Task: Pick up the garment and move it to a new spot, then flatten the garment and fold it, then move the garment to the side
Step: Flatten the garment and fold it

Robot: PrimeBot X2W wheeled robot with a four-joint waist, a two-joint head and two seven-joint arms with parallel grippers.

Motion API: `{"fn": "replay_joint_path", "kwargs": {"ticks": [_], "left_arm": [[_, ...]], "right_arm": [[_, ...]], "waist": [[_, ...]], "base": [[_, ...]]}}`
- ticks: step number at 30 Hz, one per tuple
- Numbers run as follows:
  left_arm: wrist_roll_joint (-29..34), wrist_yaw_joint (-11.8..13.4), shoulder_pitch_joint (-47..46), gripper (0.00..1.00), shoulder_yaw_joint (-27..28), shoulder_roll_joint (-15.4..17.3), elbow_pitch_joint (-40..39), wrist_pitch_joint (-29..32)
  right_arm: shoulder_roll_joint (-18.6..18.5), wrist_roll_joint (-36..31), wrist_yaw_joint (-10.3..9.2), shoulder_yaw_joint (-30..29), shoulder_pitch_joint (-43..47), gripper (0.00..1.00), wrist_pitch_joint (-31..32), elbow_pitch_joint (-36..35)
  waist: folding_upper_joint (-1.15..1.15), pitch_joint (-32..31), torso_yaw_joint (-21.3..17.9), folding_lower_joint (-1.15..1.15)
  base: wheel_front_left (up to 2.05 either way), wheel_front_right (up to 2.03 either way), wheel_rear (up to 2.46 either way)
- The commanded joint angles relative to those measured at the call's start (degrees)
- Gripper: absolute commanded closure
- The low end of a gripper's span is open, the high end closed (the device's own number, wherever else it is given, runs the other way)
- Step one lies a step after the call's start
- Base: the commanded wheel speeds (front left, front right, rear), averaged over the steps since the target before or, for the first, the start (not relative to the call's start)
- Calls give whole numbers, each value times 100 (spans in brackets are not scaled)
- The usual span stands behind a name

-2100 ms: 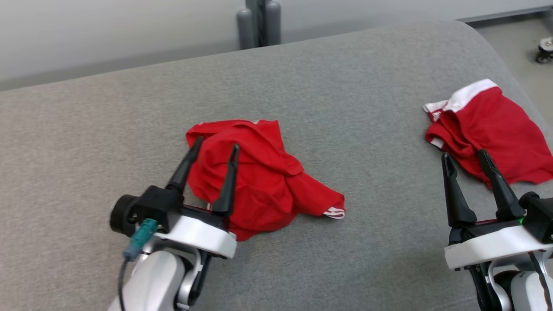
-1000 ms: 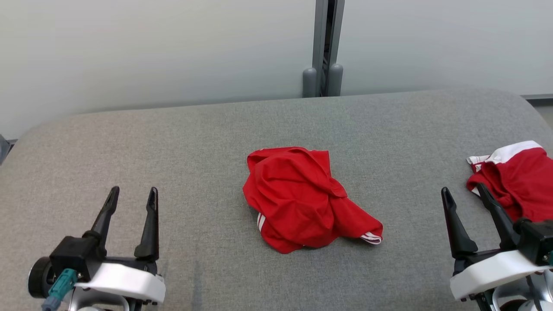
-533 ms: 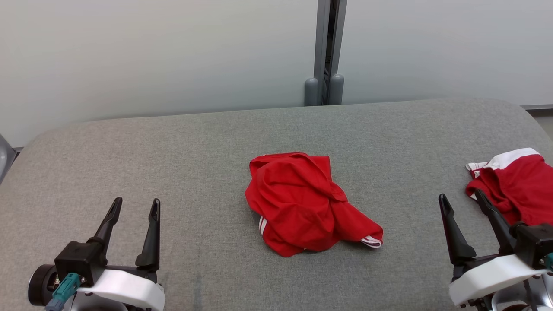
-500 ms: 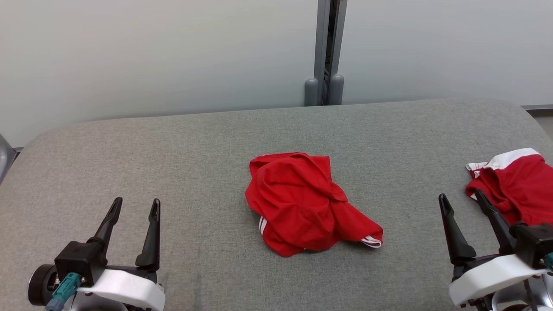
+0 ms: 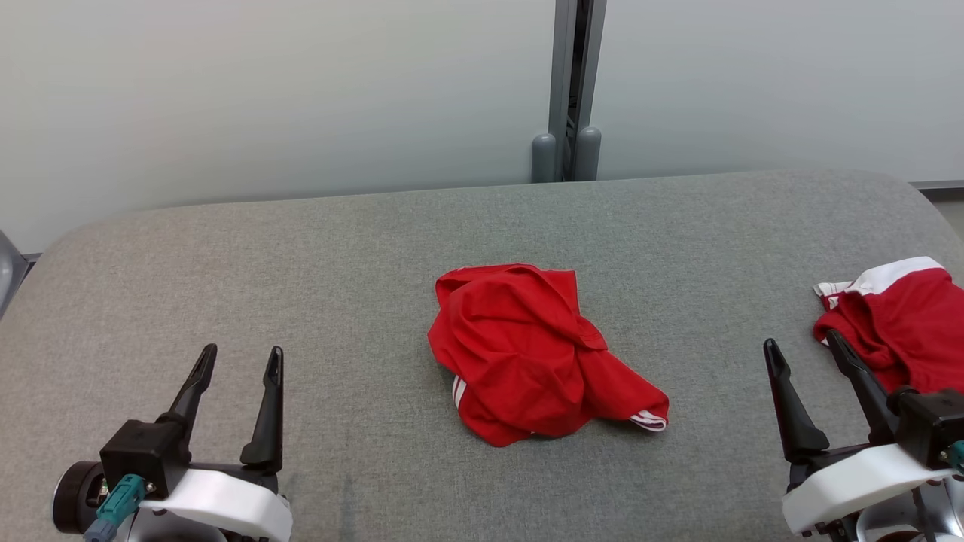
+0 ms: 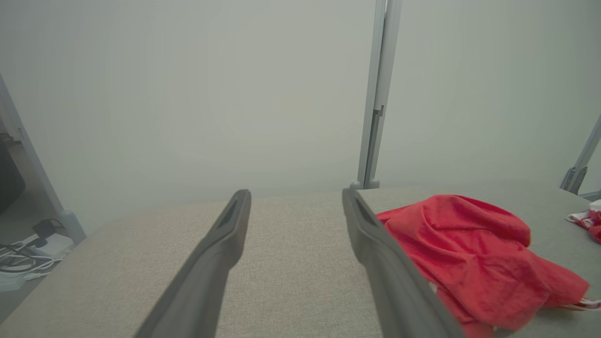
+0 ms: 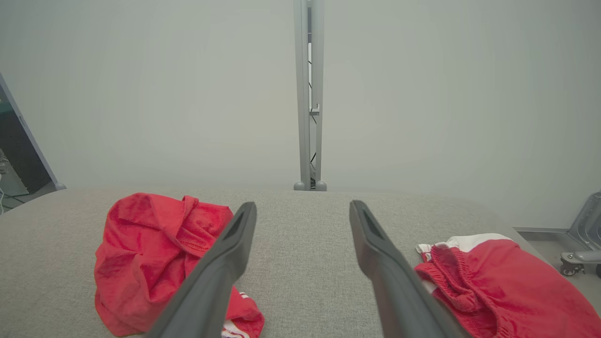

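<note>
A crumpled red garment (image 5: pixel 527 354) with white stripes at its hem lies in a heap at the middle of the grey padded table (image 5: pixel 346 248). It also shows at the right of the left wrist view as the garment (image 6: pixel 474 258) and at the left of the right wrist view as the garment (image 7: pixel 150 253). My left gripper (image 5: pixel 241 360) stands open at the lower left, well apart from the heap. At the lower right my right gripper (image 5: pixel 804 348) is open too, with nothing between its fingers.
A second red garment (image 5: pixel 896 324) with a white waistband lies at the table's right edge, just beyond my right gripper. A pale partition with a grey post (image 5: pixel 568 90) stands behind the table. Cables (image 6: pixel 23 263) lie on the floor off the table's left end.
Two seconds ago my left gripper hung over the red heap; it has since drawn back to the lower left, and the camera has swung. In the last half second nothing has moved noticeably.
</note>
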Motion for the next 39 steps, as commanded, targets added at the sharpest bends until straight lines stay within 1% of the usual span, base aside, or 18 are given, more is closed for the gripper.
{"fn": "replay_joint_path", "kwargs": {"ticks": [1,10,14,18,19,24,30,34,39], "left_arm": [[23,40,41,0,2,35,-32,20],[67,98,-42,0,-56,62,-145,115],[109,110,-181,0,-101,36,-224,138],[159,112,-337,0,-134,1,-244,101],[159,112,-337,0,-134,1,-244,101],[167,31,-628,0,-175,-68,-191,-11],[160,-109,-1051,0,-271,-253,62,-231],[137,-171,-1234,0,-315,-360,298,-382],[111,-218,-1328,0,-306,-437,527,-516]], "right_arm": [[-10,31,-2,-4,9,0,12,-2],[-62,102,-2,110,-114,0,33,105],[-193,216,-2,402,-275,0,85,221],[-398,360,-2,879,-559,0,99,463],[-398,360,-2,879,-559,0,99,463],[-635,612,-2,1402,-1200,0,-17,912],[-904,742,-2,1871,-2013,0,-138,1671],[-1038,910,-2,2141,-2301,0,-238,1860],[-1138,1095,-2,2287,-2394,0,-317,1869]], "waist": [[0,4,4,0],[0,114,81,0],[0,299,214,0],[0,597,414,0],[0,597,414,0],[0,1133,710,0],[0,1599,1069,0],[0,1719,1204,0],[0,1741,1213,0]], "base": [[0,0,0],[0,0,0],[0,0,0],[0,0,0],[0,0,0],[0,0,0],[0,0,0],[0,0,0],[0,0,0]]}}
